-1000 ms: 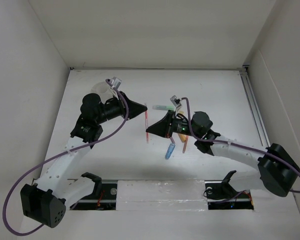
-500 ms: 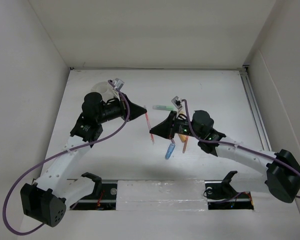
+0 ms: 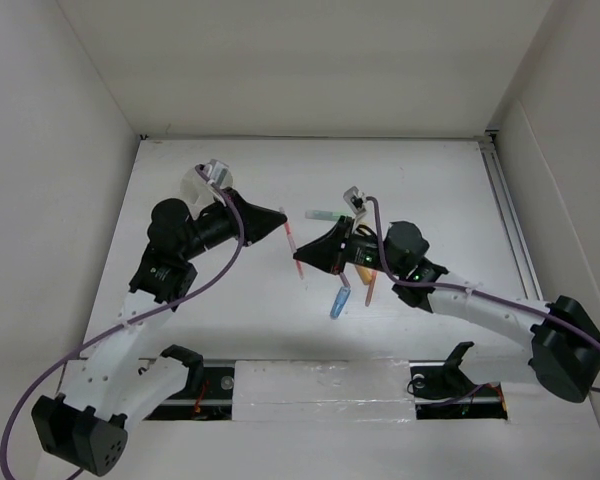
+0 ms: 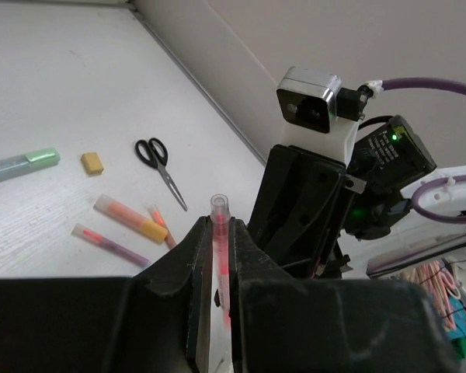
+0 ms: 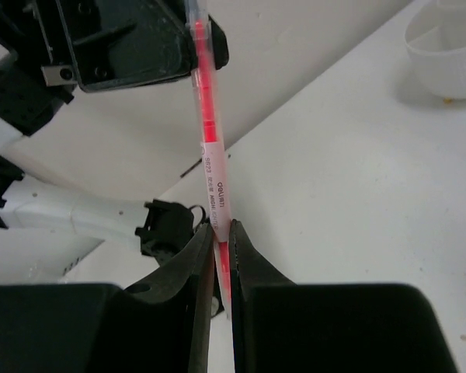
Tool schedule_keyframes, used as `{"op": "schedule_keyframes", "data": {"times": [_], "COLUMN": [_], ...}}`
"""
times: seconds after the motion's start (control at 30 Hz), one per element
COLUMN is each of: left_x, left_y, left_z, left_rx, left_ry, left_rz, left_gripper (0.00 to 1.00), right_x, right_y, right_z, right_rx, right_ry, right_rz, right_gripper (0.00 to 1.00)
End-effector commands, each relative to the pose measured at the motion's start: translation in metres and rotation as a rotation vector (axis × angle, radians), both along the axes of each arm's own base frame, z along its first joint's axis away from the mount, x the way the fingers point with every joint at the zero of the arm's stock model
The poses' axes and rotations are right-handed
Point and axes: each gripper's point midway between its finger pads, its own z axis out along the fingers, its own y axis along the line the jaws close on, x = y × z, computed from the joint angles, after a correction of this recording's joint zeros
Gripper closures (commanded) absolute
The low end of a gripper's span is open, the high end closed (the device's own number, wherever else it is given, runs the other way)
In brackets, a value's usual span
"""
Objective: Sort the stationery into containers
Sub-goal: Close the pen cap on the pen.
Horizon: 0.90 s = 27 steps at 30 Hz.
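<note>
We have the red pen (image 3: 293,246) up off the surface, caught by both arms at once. The left fingers (image 4: 196,260) are pinched shut on one end, just under the clear cap. The right fingers (image 5: 196,264) are closed narrow nearer the middle, with the printed barrel running out from between them. The pen hangs over the middle of the surface, well apart from the white tub (image 5: 449,61) at the far left. The left arm partly hides the tub from above, so we cannot say what its compartments hold.

We judge the pen light and stiff, with a smooth round plastic barrel that would turn or slide in a pinch. Held near one end it is likely to swing, so a hold closer to mid-barrel should carry it steadier. With two grips on it, one pair should let go before the other pulls, or the thin barrel may bend or slip.

On the surface lie the scissors (image 4: 159,159), an orange pen (image 4: 129,217), the tan block (image 4: 92,162) and the pale green bar (image 4: 19,165), none yet sorted.
</note>
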Motion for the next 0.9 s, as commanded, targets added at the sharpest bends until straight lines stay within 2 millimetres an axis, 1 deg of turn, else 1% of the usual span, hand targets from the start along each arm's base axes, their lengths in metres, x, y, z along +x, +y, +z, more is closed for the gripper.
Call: {"op": "schedule_keyframes", "data": {"times": [0.0,0.03,0.1,0.13,0.17,0.23,0.3,0.4,0.43,0.47,0.5,0.57,0.63,0.67,0.7,0.73,0.77,0.87], "left_x": [-0.030,-0.026,-0.027,-0.027,-0.027,-0.027,-0.028,-0.028,-0.028,-0.026,-0.028,-0.029,-0.031,-0.031,-0.031,-0.033,-0.032,-0.034], "left_y": [-0.003,-0.001,0.000,0.000,0.000,-0.001,-0.003,-0.004,-0.004,-0.004,-0.005,-0.005,-0.007,-0.007,-0.007,-0.007,-0.007,-0.008], "left_z": [-0.010,-0.005,-0.005,-0.005,-0.005,-0.005,-0.006,-0.011,-0.013,-0.019,-0.015,-0.015,-0.022,-0.024,-0.024,-0.028,-0.028,-0.028], "left_rx": [-0.016,-0.020,-0.019,-0.019,-0.023,-0.028,-0.037,-0.034,-0.023,-0.009,-0.008,-0.002,0.005,0.004,0.004,0.006,0.011,0.011], "left_ry": [0.098,0.088,0.090,0.090,0.098,0.108,0.112,0.121,0.116,0.131,0.115,0.104,0.125,0.122,0.122,0.131,0.121,0.122], "left_rz": [-0.067,-0.045,-0.035,-0.035,-0.035,-0.044,-0.056,-0.065,-0.065,-0.065,-0.076,-0.086,-0.109,-0.110,-0.110,-0.119,-0.119,-0.130], "left_gripper": [1.00,1.00,1.00,1.00,1.00,1.00,1.00,1.00,1.00,1.00,1.00,1.00,1.00,1.00,1.00,1.00,1.00,1.00], "right_x": [0.016,0.015,0.016,0.012,0.012,0.010,0.012,0.011,0.010,0.009,0.009,0.009,0.010,0.012,0.012,0.014,0.014,0.015], "right_y": [-0.018,-0.019,-0.020,-0.018,-0.020,-0.017,-0.015,-0.016,-0.016,-0.015,-0.016,-0.016,-0.016,-0.014,-0.015,-0.012,-0.012,-0.011], "right_z": [0.117,0.118,0.117,0.120,0.124,0.119,0.121,0.123,0.128,0.128,0.132,0.132,0.139,0.136,0.140,0.135,0.140,0.142], "right_rx": [0.330,0.347,0.357,0.367,0.387,0.382,0.387,0.394,0.406,0.404,0.411,0.411,0.418,0.411,0.418,0.404,0.413,0.416], "right_ry": [-0.226,-0.227,-0.210,-0.216,-0.216,-0.210,-0.203,-0.208,-0.207,-0.209,-0.214,-0.214,-0.227,-0.221,-0.227,-0.216,-0.223,-0.225], "right_rz": [-0.147,-0.159,-0.163,-0.153,-0.160,-0.151,-0.149,-0.148,-0.145,-0.136,-0.136,-0.136,-0.147,-0.147,-0.147,-0.148,-0.147,-0.147], "right_gripper": [1.00,1.00,1.00,1.00,1.00,1.00,1.00,1.00,1.00,1.00,1.00,1.00,1.00,1.00,1.00,1.00,1.00,1.00]}}
